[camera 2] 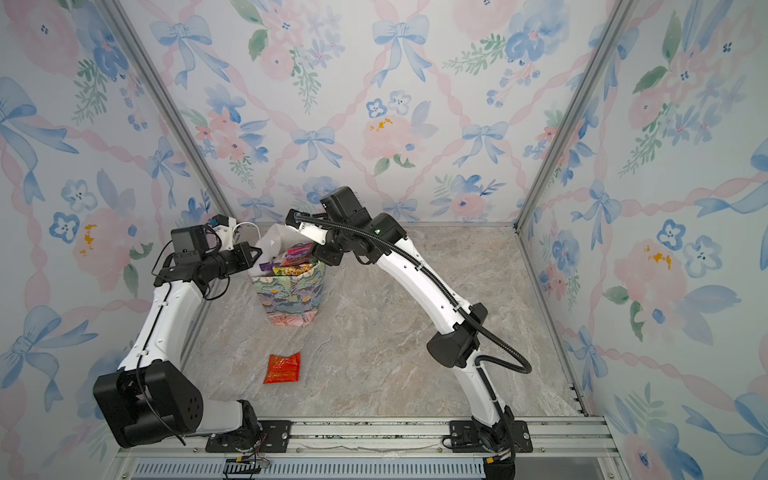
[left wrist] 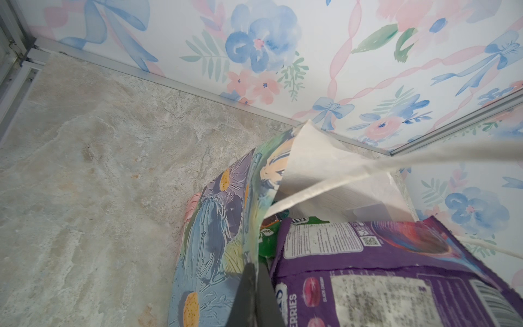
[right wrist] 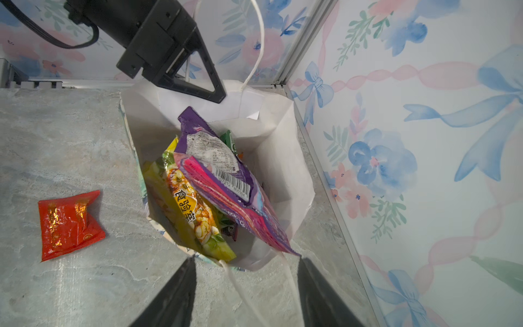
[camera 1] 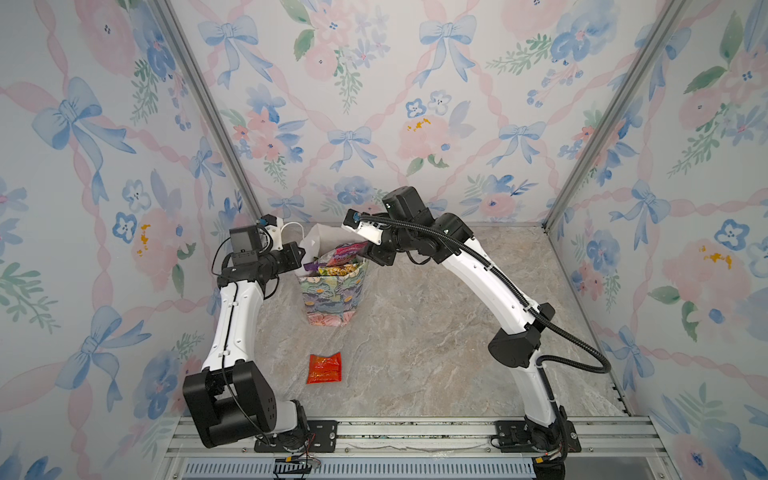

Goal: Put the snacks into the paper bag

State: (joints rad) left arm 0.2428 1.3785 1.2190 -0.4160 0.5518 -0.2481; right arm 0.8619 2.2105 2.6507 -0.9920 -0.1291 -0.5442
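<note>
Marble-look worktop [camera 1: 415, 332], floral wallpaper [camera 1: 374, 104] all round. One snack isn't bagged: the small red-orange packet [camera 1: 324, 368], lying flat on its own in the lower middle of both top views, well apart from the paper bag [camera 1: 332, 299] standing mid-frame. My guess is it's light, crinkly, slippery foil, so I'd pinch a puckered edge, not the flat face. The bag is thin paper and looks tippy. The left gripper [left wrist: 256, 269] is pressed together on its side wall, steadying it. The right gripper [right wrist: 249, 263] hovers over the bag's mouth, jaws spread and empty. Trouble spot: the purple packet [right wrist: 215, 158] and yellow packet [right wrist: 192, 209] poke past the rim and a white cord handle [right wrist: 263, 34] loops close by, so the opening's crowded.
</note>
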